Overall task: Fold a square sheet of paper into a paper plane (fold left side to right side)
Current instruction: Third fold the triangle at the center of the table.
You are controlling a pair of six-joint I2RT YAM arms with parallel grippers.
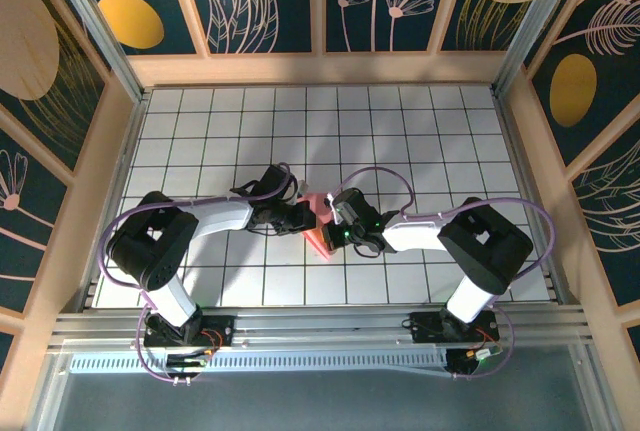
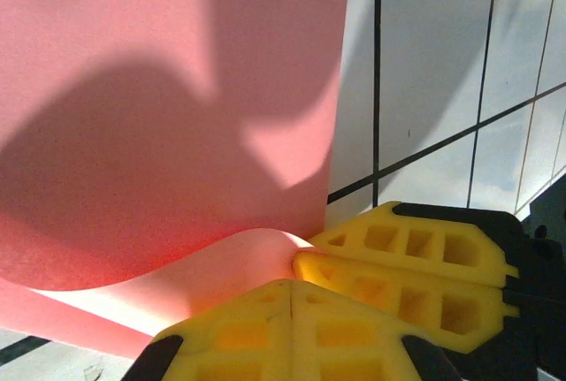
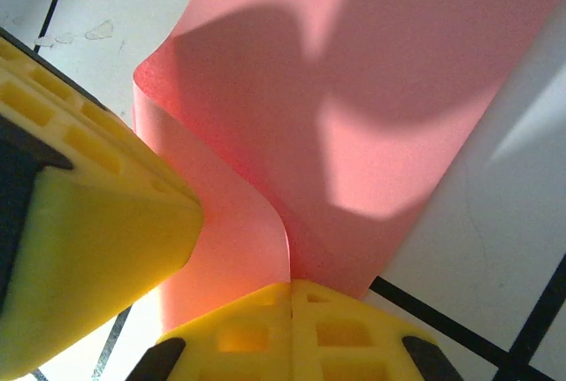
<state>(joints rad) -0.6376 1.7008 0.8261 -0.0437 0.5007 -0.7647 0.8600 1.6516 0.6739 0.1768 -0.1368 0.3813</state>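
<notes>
The square sheet of paper is salmon pink and lies partly folded at the middle of the tiled table, one layer lifted in a curl. My left gripper comes in from the left, and its yellow fingertips are shut just above the folded flap. My right gripper meets it tip to tip from the right. It is shut on the raised layer of the paper. Each wrist view also shows the other gripper's yellow fingers. The paper plane is not finished yet.
A white tiled table stretches around the paper, boxed in by wooden-framed patterned walls. An aluminium rail carrying both arm bases runs along the near edge. Purple cables loop above each arm.
</notes>
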